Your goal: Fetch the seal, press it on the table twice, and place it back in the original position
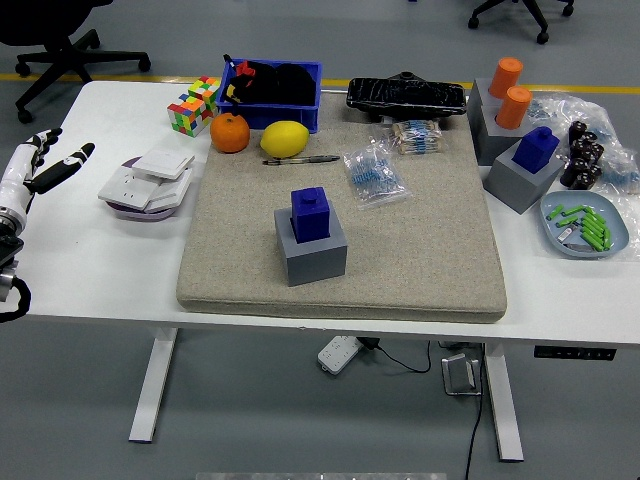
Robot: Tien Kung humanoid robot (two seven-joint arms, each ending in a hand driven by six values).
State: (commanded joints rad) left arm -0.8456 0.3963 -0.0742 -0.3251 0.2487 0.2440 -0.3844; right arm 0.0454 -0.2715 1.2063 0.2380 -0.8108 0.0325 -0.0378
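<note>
At the far left edge the left robot hand (40,160) hangs just off the tabletop (90,260), its black fingers (25,155) spread loose and holding nothing. Nearest to its right lies a stack of white socket plates (150,180) on a pale tray. Beyond that, up and to the right of the robot hand, sit two colour cubes (193,105), one orange (230,132), one lemon (285,138) and a blue bin (272,95).

A beige mat (420,260) covers the middle. On it, well to the right of the robot hand with the socket plates in between, the seal (311,213) stands upright: a dark blue block with a small knob on top, seated in a grey square base (312,255). A pen (300,159) and two bags of small parts (375,172) lie behind it.

Farthest right, a second blue seal (537,148) stands on its own grey base, beside two orange cylinders (510,90) and a dish of green pieces (585,225).
</note>
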